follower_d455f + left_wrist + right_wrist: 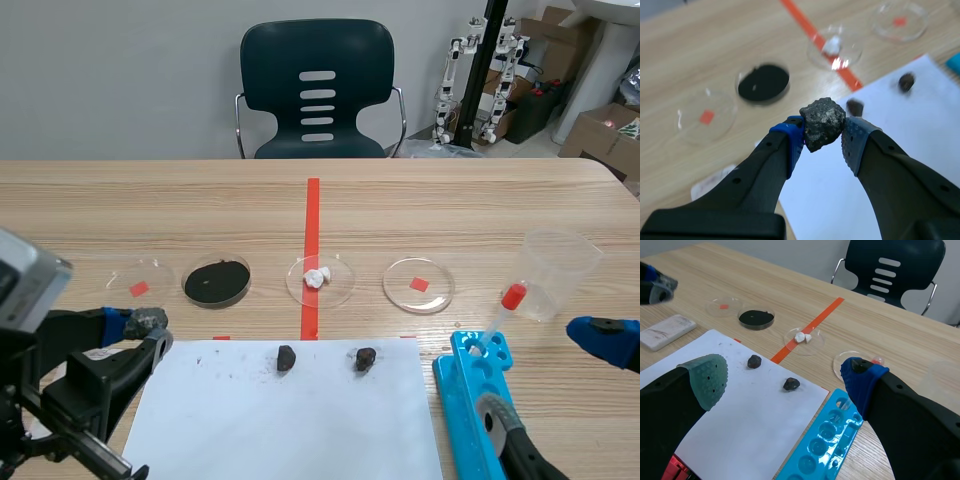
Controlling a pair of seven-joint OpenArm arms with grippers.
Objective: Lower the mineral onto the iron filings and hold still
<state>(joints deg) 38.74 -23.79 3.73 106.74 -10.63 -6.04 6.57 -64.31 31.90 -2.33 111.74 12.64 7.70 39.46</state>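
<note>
Grasp done: my left pincer (822,137) is clamped on the rough dark-grey mineral lump (823,120) | black iron filings (763,82) in their clear round dish lie ahead of it, not beneath | remaining, I judge: carry over, lower, hold | right pincer (784,375) apart, empty.

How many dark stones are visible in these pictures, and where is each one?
3. One dark stone is gripped between the left fingers. The second stone and the third stone lie apart on the white paper, near its far edge. None seems hidden.
</note>
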